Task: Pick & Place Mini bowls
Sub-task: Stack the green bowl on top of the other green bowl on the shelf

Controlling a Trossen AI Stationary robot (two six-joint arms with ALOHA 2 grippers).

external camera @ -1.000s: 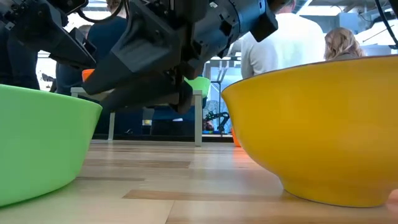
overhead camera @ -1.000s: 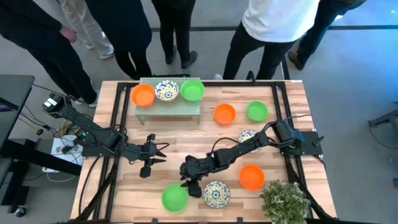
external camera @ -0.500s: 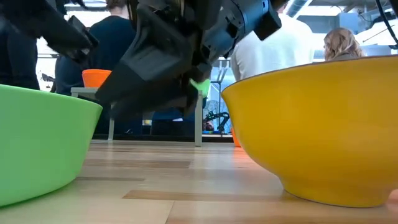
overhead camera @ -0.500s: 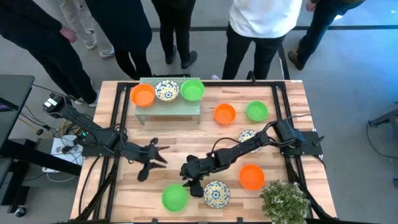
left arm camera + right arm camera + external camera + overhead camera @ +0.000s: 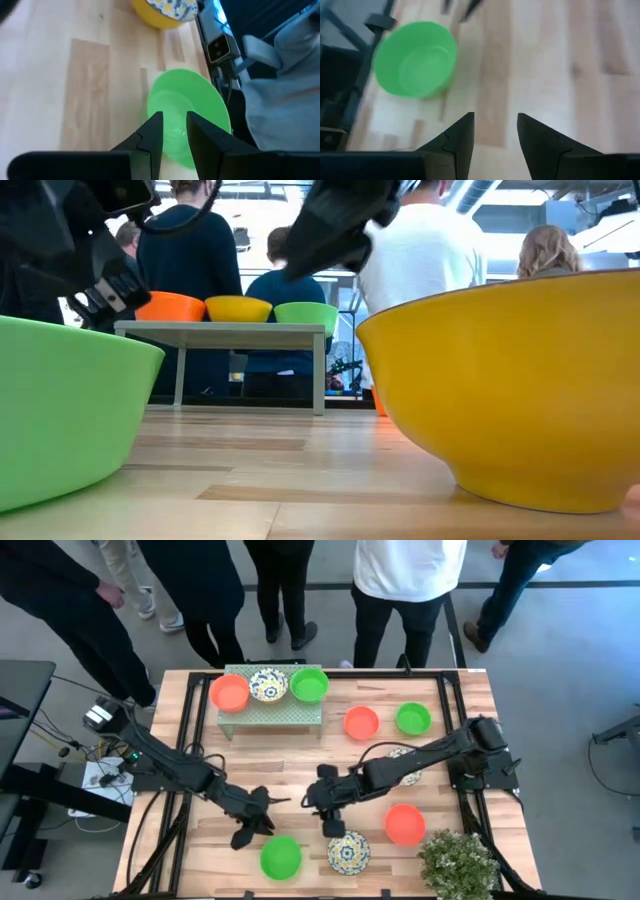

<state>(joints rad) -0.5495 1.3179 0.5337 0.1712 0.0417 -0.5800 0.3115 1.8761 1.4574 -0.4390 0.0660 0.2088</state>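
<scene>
A bright green mini bowl [image 5: 281, 857] [image 5: 192, 117] [image 5: 415, 57] sits on the wooden table [image 5: 200, 850] near its front edge. A floral mini bowl [image 5: 348, 852], yellow outside [image 5: 510, 390], sits to its right. My left gripper [image 5: 260, 823] [image 5: 174, 132] is open, tipped down just left of and beyond the green bowl, which shows past its fingers. My right gripper [image 5: 328, 823] [image 5: 492, 132] hangs open above the table, just beyond the floral bowl. Both hold nothing.
At the back left a green stand [image 5: 270, 712] carries an orange [image 5: 229, 692], a floral [image 5: 267, 685] and a green bowl [image 5: 309, 684]. More bowls [image 5: 361, 722] [image 5: 412, 719] [image 5: 404, 823] lie to the right. A plant [image 5: 458, 860] stands at the front right. People stand behind the table.
My left gripper has moved toward the table's near edge and the green bowl, sinking a little, tipping down and rolling. My right gripper has risen and drawn back to the right, away from the green bowl. No bowl has moved.
</scene>
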